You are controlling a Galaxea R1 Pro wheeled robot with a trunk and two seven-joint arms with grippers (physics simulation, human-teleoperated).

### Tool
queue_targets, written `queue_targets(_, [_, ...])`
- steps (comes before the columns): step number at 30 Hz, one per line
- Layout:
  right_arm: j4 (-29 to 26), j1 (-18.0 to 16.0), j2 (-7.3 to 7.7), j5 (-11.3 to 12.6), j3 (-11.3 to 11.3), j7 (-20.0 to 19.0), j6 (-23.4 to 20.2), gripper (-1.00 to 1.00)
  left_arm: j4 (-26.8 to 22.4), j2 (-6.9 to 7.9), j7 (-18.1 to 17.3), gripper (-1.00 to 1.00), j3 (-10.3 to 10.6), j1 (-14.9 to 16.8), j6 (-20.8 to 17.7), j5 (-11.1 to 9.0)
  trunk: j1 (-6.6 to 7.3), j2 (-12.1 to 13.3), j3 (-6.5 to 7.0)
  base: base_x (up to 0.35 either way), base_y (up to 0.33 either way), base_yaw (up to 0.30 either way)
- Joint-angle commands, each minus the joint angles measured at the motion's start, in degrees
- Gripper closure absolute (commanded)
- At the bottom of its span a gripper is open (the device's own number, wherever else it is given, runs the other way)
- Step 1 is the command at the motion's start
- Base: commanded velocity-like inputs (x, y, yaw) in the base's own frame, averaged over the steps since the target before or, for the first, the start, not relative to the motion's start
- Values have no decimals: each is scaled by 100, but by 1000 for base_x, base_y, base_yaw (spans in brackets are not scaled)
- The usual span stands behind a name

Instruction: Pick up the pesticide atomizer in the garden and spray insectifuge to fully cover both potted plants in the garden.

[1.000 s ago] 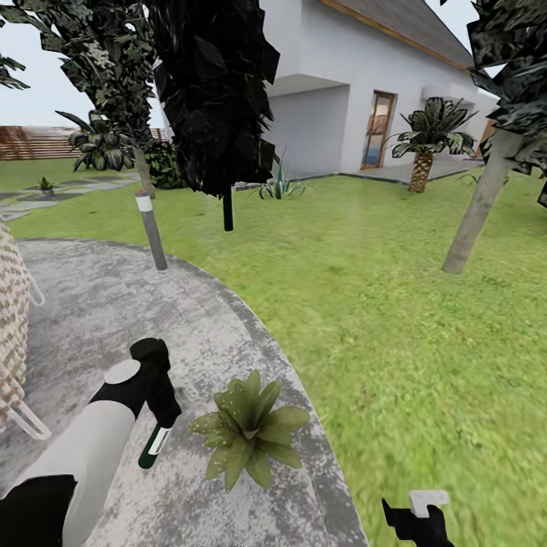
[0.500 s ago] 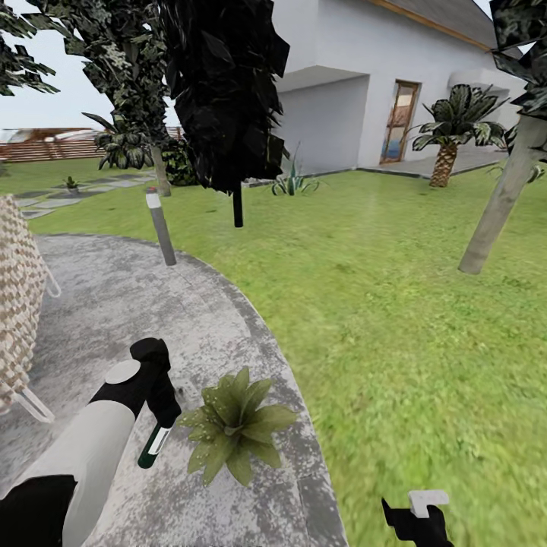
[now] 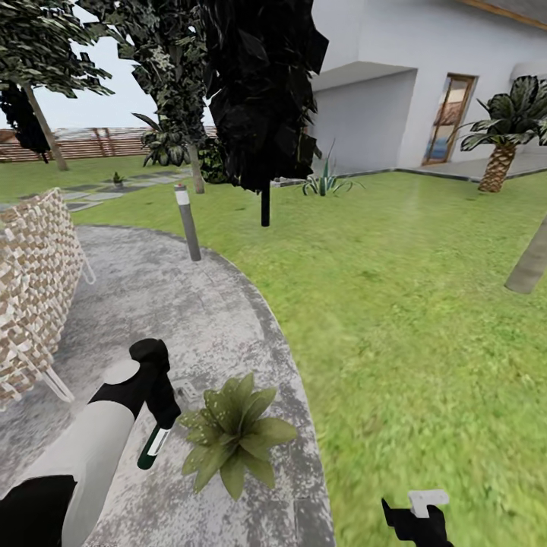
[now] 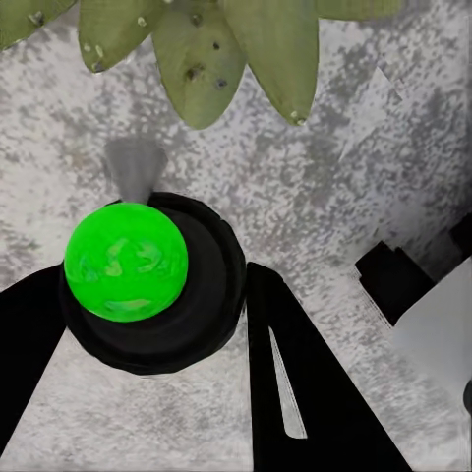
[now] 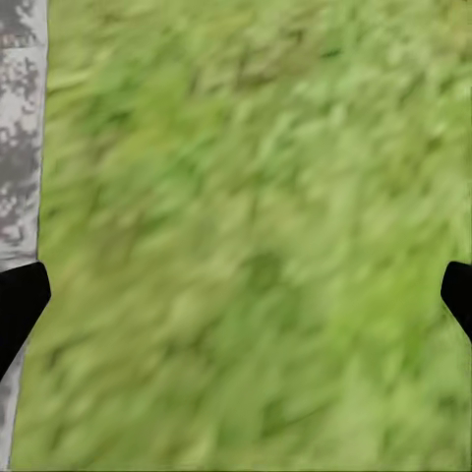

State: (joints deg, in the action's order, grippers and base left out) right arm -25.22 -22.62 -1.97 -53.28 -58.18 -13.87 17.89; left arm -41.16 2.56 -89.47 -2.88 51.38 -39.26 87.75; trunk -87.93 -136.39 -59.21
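Observation:
My left gripper [image 3: 162, 422] is shut on the pesticide atomizer [image 3: 153, 447], a slim dark-green bottle with a white label that hangs down over the grey paving. In the left wrist view the black fingers [image 4: 295, 374] clamp the atomizer [image 4: 126, 261], seen end-on as a bright green spot in a dark ring. One potted plant [image 3: 232, 434], a rosette of olive leaves, sits just right of the bottle; its leaves [image 4: 206, 49] lie close ahead of the gripper. A second small potted plant [image 3: 116, 180] stands far off on the paving. My right gripper [image 3: 416, 518] is open over grass [image 5: 236, 246].
A woven lattice chair [image 3: 34, 281] stands at the left on the round stone paving [image 3: 190, 319]. A grey lamp post [image 3: 188, 224] rises at the paving's edge. Dark trees [image 3: 262, 91], a palm [image 3: 505, 137], a slanted trunk [image 3: 529, 266], the white house and a slat fence [image 3: 99, 142] surround the lawn.
The whole picture has shifted right, so the camera has turned left; the chair now shows more. Both arms hold the same pose, with the atomizer still gripped beside the plant.

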Motion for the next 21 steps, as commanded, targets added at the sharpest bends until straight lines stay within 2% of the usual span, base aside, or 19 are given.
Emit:
queue_targets(1, [-9,-6,-5,-30,-48,-46,22,-100,21,22,-53,100,-23,2,-56,50,0,-3,-6,152,-199,278])
queue_targets(5, [-9,-6,-5,-30,-49,-46,22,-100,42,144,-53,100,-59,-233,-39,20,0,-3,-6,93,-83,227])
queue_targets(7, [-11,-6,-5,-29,-52,-46,22,-100,54,258,33,100,-90,-374,-24,-28,0,-3,-6,12,-9,41])
queue_targets(10, [-9,-7,-5,-32,-53,-46,22,-100,56,346,108,100,-310,-508,-2,-61,0,-3,-6,3,-2,9])
queue_targets(11, [-9,-7,-5,-31,-53,-46,22,-100,59,368,183,100,-420,-578,8,-77,0,-3,-6,1,0,2])
queue_targets(13, [-9,-6,-5,-33,-53,-46,22,-100,57,374,447,100,-481,-751,18,-140,0,-3,-6,0,0,1])
queue_targets(14, [-9,-6,-5,-33,-53,-46,22,-100,63,370,690,100,-497,-855,21,-279,0,-3,-6,0,0,0])
queue_targets(16, [-9,-6,-5,-33,-53,-46,22,-100,291,373,1138,100,-505,-1010,38,-823,0,-3,-6,0,0,0])
queue_targets(19, [-9,-6,-5,-33,-50,-46,22,-100,659,376,1658,100,-511,-1060,40,-1165,0,-3,-6,0,0,13])
queue_targets(21, [-9,-6,-5,-33,-50,-46,22,-100,753,371,1834,100,-505,-1067,60,-1562,0,-3,-9,0,0,155])
